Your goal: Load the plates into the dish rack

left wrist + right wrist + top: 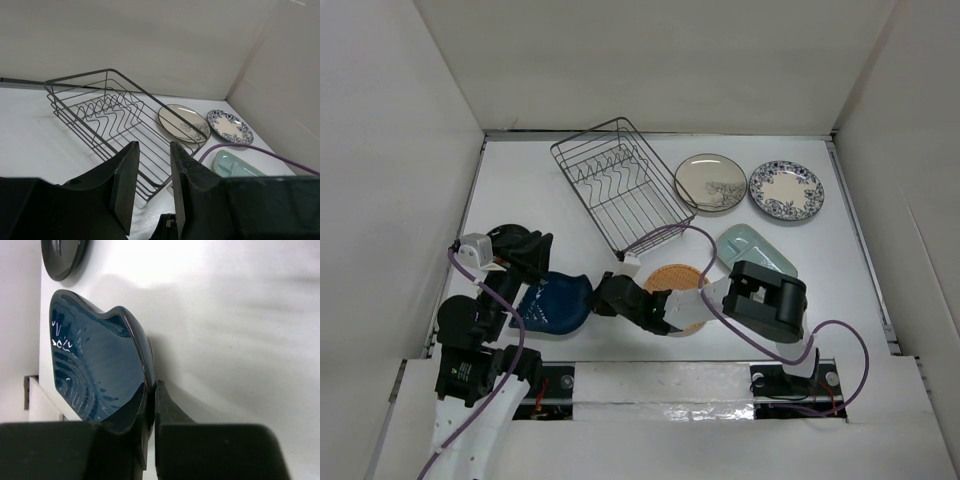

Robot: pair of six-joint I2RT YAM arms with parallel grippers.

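Right jaws clench the rim of the blue plate (95,370) at the counter's (520,190) near-left side. Left jaws stand released, empty, pointing toward the rack (107,107).

Top external: high above and behind the arm bases, facing down and forward, far enough back to take in the whole bench (520,190) and its walls.
Left wrist: well above the bench, looking between the left gripper (153,150) fingers toward the far right corner, with the dish rack (107,112) at middle distance.
Right wrist: very near, sighting along the right gripper (151,392) onto the rim of the dark blue leaf plate (95,370).
Shared, top and left wrist: dish rack, beige plate (183,122), floral plate (230,126), pale green plate (234,164).
Shared, top and right wrist: dark blue leaf plate and the bench beside it.
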